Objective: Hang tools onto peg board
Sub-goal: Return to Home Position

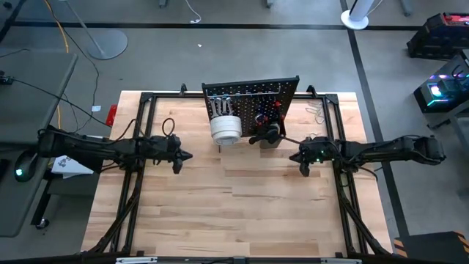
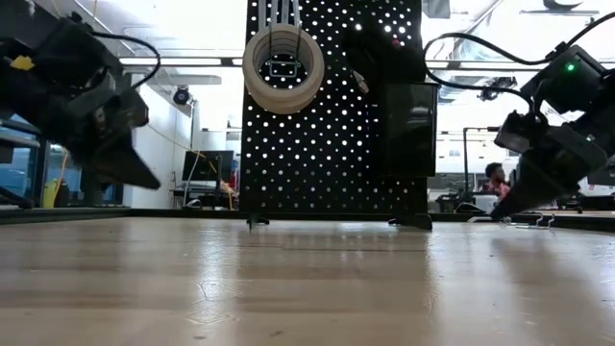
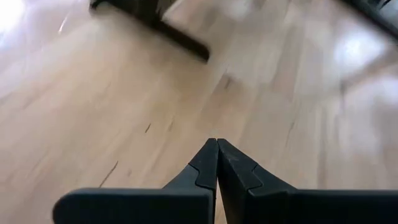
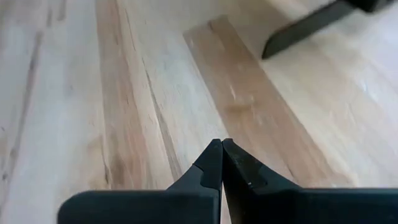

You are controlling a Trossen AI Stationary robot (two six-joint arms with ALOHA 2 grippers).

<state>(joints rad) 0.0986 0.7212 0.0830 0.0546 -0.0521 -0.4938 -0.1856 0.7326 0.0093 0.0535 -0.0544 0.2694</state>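
**Peg board.** The peg board (image 1: 253,103) stands upright on two small feet at the far middle of the desk (image 1: 242,213). In the high view it sits slightly skewed to the desk edge, inside the black frame (image 1: 165,94) that borders the desk.

**Items on the board.**
- The white tape rolls (image 2: 283,67) hang on the upper left part of the panel, as the low view shows it.
- A row of slim metal tools (image 1: 220,106) hangs just above the rolls. The individual types cannot be told apart.
- A black bin (image 2: 404,130) is mounted on the right half of the panel.
- A dark bundle (image 1: 265,134) sits high at the front of the board, near the bin. What carries it cannot be told.

**Left gripper.** The left gripper (image 1: 183,155) hovers above the desk, in front of the board and to its left, apart from it. Its fingers are pressed together tip to tip and hold nothing.

**Right gripper.** The right gripper (image 1: 299,156) hovers at the mirrored position, in front of the board and to its right, also apart from it. Its fingers are likewise pressed together and empty.

**Clearance.** In the low view both grippers hang clear of the desk surface, tips angled down and inward.

**Background.** A person (image 2: 496,180) is visible in the room beyond the desk.
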